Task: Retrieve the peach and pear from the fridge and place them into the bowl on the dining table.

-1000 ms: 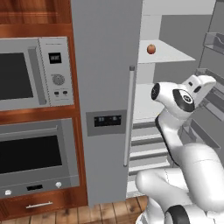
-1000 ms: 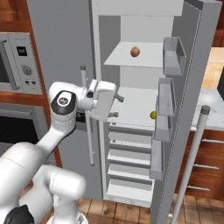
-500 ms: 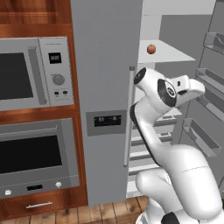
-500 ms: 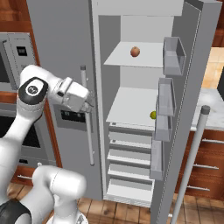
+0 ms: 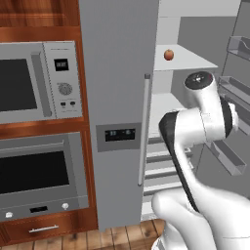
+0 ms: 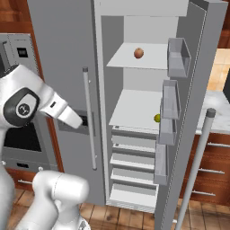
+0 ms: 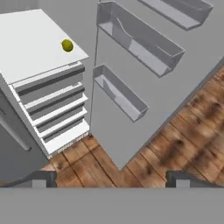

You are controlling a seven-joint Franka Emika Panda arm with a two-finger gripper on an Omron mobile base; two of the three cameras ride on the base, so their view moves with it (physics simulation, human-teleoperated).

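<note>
The fridge (image 5: 117, 97) (image 6: 63, 45) stands with its left door shut and its right door (image 6: 202, 90) swung wide open. On the upper white shelf lies the peach (image 5: 168, 54) (image 6: 139, 53). The pear (image 6: 157, 118) (image 7: 67, 45) rests near the front right corner of the middle shelf. My arm (image 5: 200, 122) (image 6: 22, 108) is folded back in front of the shut door, away from both fruits. In the hand view my gripper (image 7: 111, 179) is open and holds nothing, looking down past the shelves at the floor. The bowl and the dining table are out of view.
A microwave (image 5: 34, 83) and a wall oven (image 5: 39, 176) fill the wood cabinet left of the fridge. Clear bins (image 7: 120, 94) (image 6: 179, 56) line the inside of the open door, whose long bar handle (image 6: 197, 166) sticks out on the right. White drawers (image 6: 134, 166) sit below the middle shelf.
The arm has swung back out of the fridge opening to the left and folded in front of the shut door. The gripper has stayed open. The fruits have not moved.
</note>
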